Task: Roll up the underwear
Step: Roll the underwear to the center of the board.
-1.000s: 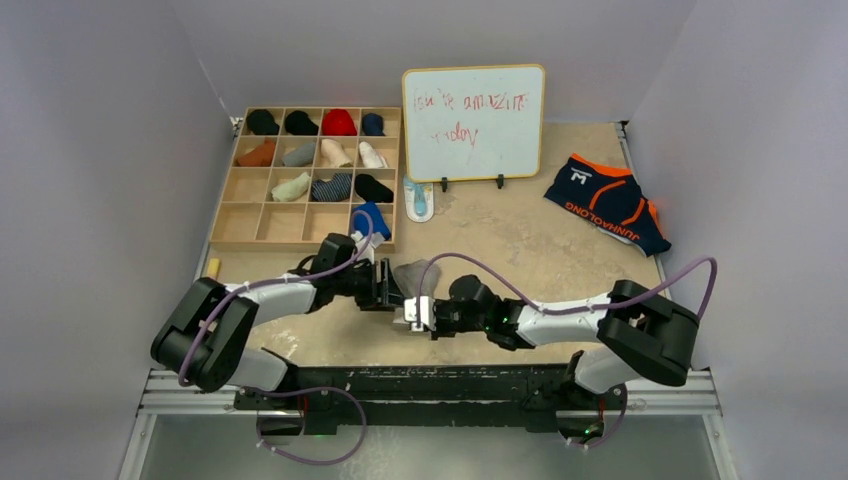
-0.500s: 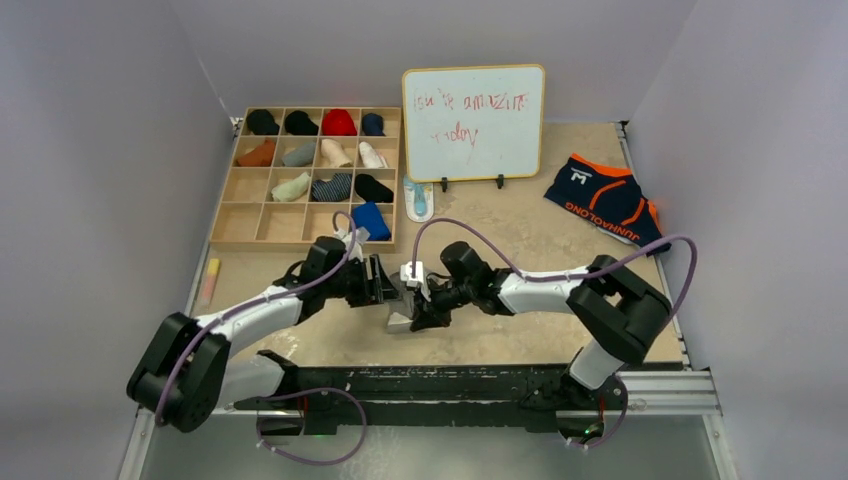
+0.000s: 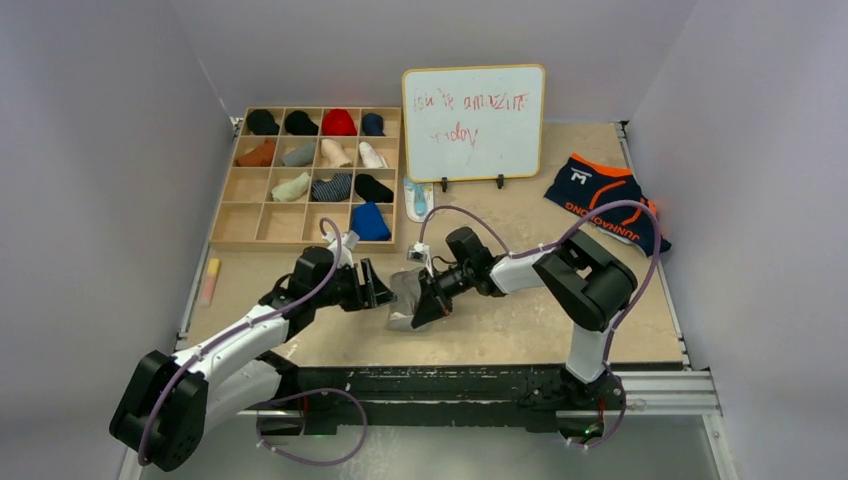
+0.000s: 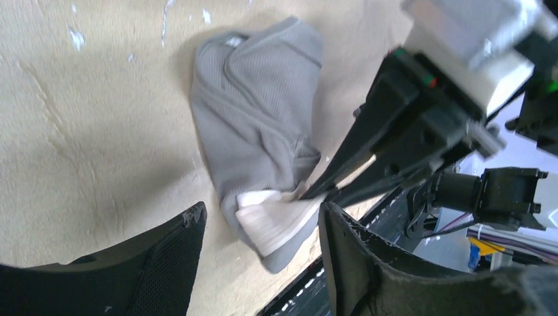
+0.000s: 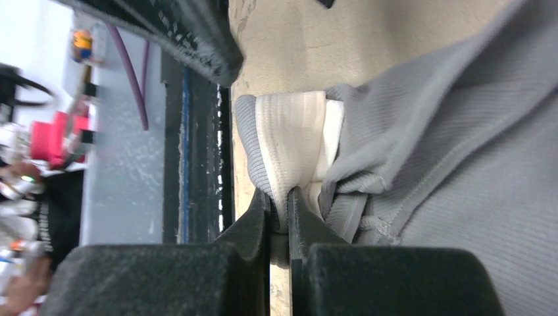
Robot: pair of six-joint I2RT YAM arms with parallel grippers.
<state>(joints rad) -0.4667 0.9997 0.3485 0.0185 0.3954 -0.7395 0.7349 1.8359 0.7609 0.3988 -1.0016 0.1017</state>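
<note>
Pale walls closed in a scuffed tan table [image 3: 520, 335], and near its front edge lay the grey briefs [image 4: 253, 125], crumpled into a loose bundle. The right gripper [image 5: 279, 197] had its jaws pressed together on the bundle's near end, pinching a fold of grey cloth and white waistband. The left gripper [image 4: 262, 224] hovered just beside it, jaws well apart, its black fingers [image 4: 174, 257] flanking that same waistband end; I could not tell whether either touched the cloth. Well away at the back right, the navy briefs [image 3: 605, 203] lay flat, clear of both arms. A whiteboard [image 3: 473, 120] stood at the back, with a wooden tray [image 3: 228, 215] of socks [image 3: 331, 187] to its left.
</note>
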